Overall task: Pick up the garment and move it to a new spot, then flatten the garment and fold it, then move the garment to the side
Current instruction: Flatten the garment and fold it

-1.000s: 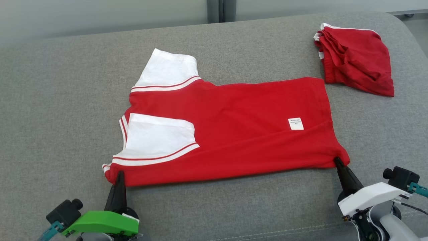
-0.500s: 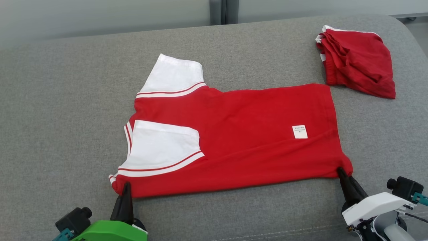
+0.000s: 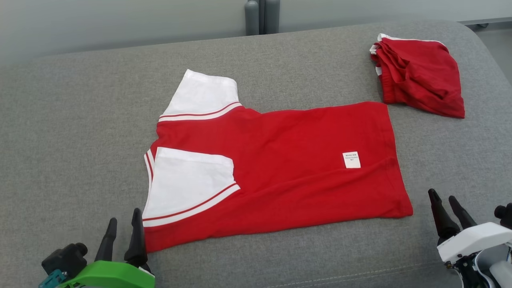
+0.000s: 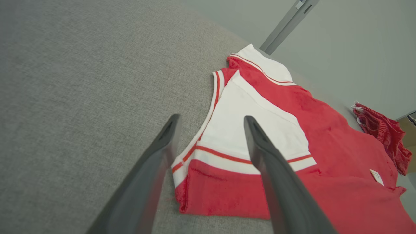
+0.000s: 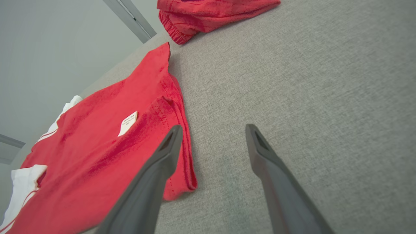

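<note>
- Red short-sleeved cotton shirt with white sleeves (image 3: pixel 280 168) is laid flat mid-way across the grey woven upholstered surface (image 3: pixel 80 120), collar end to the robot's left, hem to its right. The near sleeve is folded over the body; the far sleeve sticks out.
- Left gripper (image 3: pixel 125 216) is seen wide open and empty, just beside the near collar-side corner.
- Right gripper (image 3: pixel 441 195) is seen wide open and empty, just off the near hem corner.
- Risk: only the top layer may get pinched at the next grasp, so the folded sleeve would be dragged open.
- Risk: the hem by the small white label (image 3: pixel 351 159) is slightly rippled; creases could be locked in if the fold is made unsmoothed.
- Risk: the crumpled red garment (image 3: pixel 420 76) sits near the far hem corner and could be snagged or taken by mistake.
- Risk: the rough surface may grip the cloth, so a dragged edge could bunch.
</note>
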